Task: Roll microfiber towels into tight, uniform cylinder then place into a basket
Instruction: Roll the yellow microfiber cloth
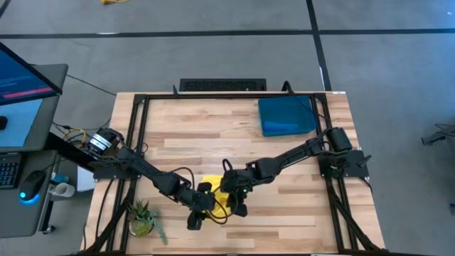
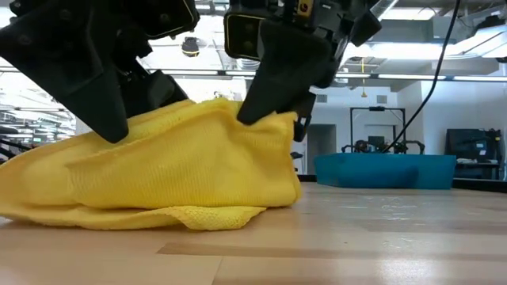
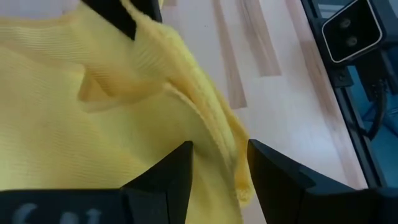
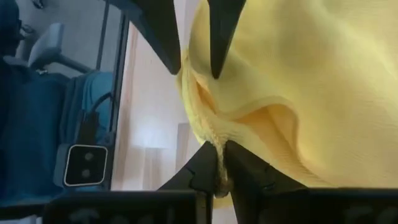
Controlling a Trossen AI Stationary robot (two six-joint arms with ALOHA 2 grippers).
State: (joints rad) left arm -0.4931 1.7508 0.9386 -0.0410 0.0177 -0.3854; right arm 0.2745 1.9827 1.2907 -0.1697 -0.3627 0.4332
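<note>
The yellow towel (image 1: 219, 193) lies bunched near the table's front edge, between my two grippers. It is raised like a tent in the low view (image 2: 174, 166), and its lower folds rest on the wood. My left gripper (image 1: 206, 203) stands at its left part and my right gripper (image 1: 233, 200) at its right part; the right is nearly shut on it, the left part open. The basket (image 1: 288, 115) stands at the far right and shows teal in the low view (image 2: 388, 170). I cannot make out the blue towel apart from the basket. My left gripper has the towel's thick bunched edge (image 3: 227, 149) between its two fingers, several layers together. The fingers (image 2: 107, 111) come from above, slanting down. The towel is raised there and its lower part (image 2: 198, 215) lies on the table. My right gripper pinches the towel's hemmed edge (image 4: 217, 155) between its two fingers, which stand close together. The fingers (image 2: 265, 95) come from above, pointing down. The cloth is drawn up into a peak (image 2: 226, 107) at the hold and sags slack onto the table.
A small potted plant (image 1: 142, 217) stands at the front left corner. A dark keyboard (image 1: 222, 85) lies just beyond the far edge. Black frame rails (image 1: 138, 135) run along both sides. Bare wood (image 1: 270, 156) lies between the towel and the basket.
</note>
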